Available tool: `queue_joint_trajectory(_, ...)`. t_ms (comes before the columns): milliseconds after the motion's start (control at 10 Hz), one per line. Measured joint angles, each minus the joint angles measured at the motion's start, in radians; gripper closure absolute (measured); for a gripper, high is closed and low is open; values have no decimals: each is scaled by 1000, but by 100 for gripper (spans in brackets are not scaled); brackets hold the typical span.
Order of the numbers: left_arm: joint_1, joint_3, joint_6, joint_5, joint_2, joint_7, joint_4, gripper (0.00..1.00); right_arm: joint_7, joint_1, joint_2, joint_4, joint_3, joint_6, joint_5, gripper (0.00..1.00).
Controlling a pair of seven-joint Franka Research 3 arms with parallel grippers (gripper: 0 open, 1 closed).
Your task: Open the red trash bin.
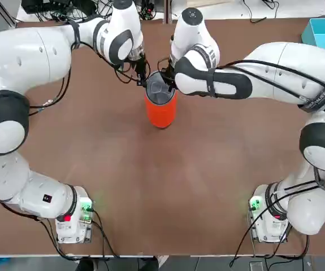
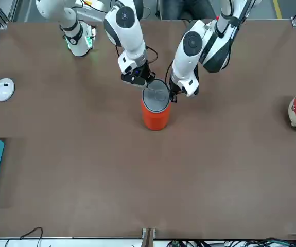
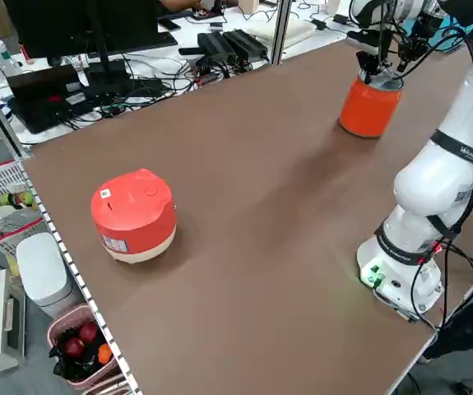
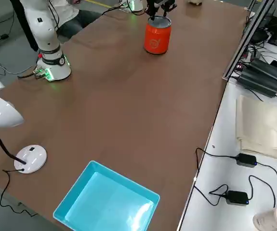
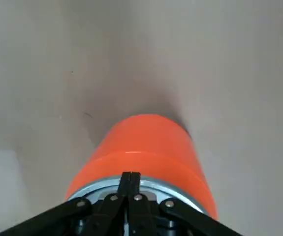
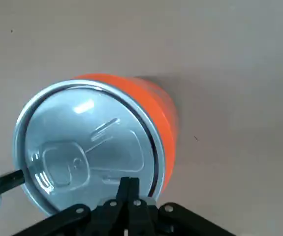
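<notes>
Flanking the red trash bin (image 1: 161, 110): left gripper (image 1: 141, 78) and right gripper (image 1: 170, 74), fingers pinched together.
Press lid's edge gently; brace bin.

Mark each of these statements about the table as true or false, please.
1. The red trash bin stands upright. True.
2. Its lid is off and lies on the table. False: the grey lid sits in the rim on top.
3. Both pincers are at the bin's top, the left pincer and the right pincer on opposite sides. True.
4. The left pincer is wide open. False: its fingers are shut together.
5. The cyan box touches the bin. False: it lies far away, near the table's edge.
</notes>
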Motion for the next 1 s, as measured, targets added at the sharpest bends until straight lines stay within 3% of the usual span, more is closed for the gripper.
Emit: queue_joint_trajectory(1000, -1, 0, 4, 0, 0, -15, 0, 99, 4, 5, 53, 4, -6, 56, -21, 99)
